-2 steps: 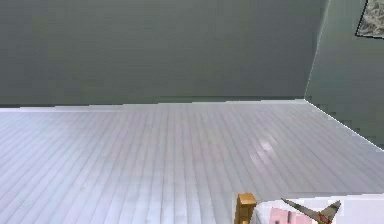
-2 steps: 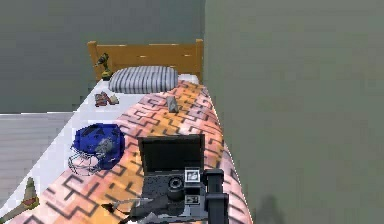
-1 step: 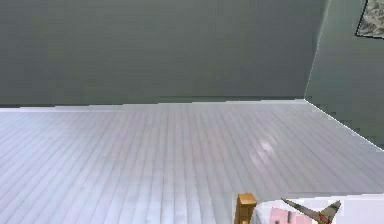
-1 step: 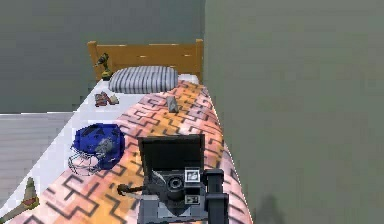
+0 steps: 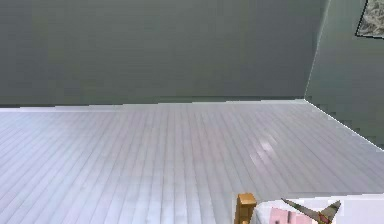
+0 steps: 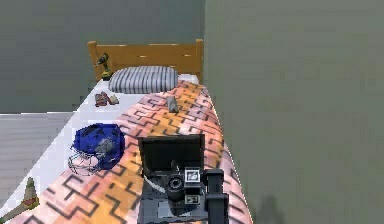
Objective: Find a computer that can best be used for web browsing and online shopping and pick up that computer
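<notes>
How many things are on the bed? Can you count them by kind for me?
Laptop: 1
Striped pillow: 1
Blue round thing: 1
Small things too tiny to name: 4
Total: 7

Grey-green walls (image 5: 150,50) meet a pale plank floor (image 5: 150,150); a framed picture (image 5: 371,18) hangs high on the forward view's right; a bed (image 6: 200,115) with wooden headboard (image 6: 145,52) and zigzag cover (image 6: 110,195) stands against a wall.
</notes>
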### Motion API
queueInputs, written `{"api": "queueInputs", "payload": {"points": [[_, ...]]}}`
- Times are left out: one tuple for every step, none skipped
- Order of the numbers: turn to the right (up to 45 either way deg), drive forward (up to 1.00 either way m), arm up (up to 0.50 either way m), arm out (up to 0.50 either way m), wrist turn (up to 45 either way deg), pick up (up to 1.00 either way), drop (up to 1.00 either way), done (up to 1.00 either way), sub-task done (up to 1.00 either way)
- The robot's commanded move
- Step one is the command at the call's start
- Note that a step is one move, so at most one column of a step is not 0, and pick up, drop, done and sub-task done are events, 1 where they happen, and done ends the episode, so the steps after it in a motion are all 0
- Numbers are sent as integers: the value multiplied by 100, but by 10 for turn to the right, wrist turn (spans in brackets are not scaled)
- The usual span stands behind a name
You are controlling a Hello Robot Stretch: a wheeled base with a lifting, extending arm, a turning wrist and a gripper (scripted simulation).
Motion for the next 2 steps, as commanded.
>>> {"api": "queueInputs", "payload": {"points": [[0, 0, -30, 0, 0, 0, 0, 0, 0], [0, 0, 0, 0, 0, 100, 0, 0, 0]]}}
